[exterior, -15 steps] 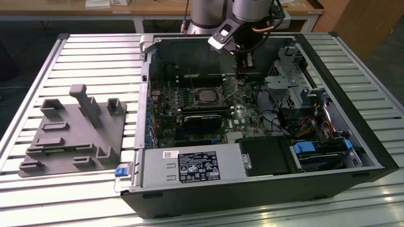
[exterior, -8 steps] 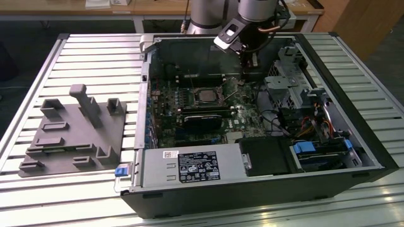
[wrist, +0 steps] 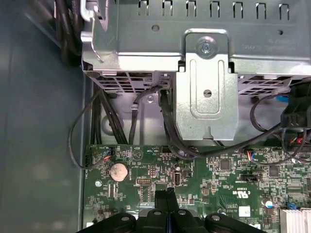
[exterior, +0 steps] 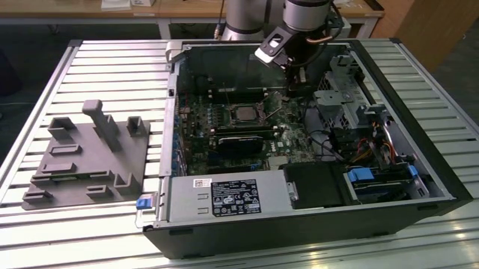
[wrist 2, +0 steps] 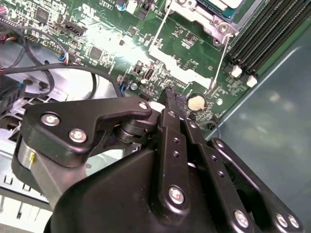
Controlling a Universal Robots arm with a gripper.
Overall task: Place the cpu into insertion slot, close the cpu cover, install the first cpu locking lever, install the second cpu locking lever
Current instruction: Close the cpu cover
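Cpu (exterior: 243, 114): silver-grey square seated in the insertion slot (exterior: 228, 114) on the motherboard (exterior: 292, 137), with the cpu cover (wrist 2: 208, 20) framing it and thin wire levers (wrist 2: 222, 58) running out from that frame. Gripper (wrist: 167, 195): fingers pressed together, holding nothing, poised over the motherboard near the coin cell (wrist: 118, 170), apart from the socket, with the case wall (wrist: 39, 121) close alongside. Power supply (exterior: 224, 197): black label with white print, at the case's lower edge in the exterior view.
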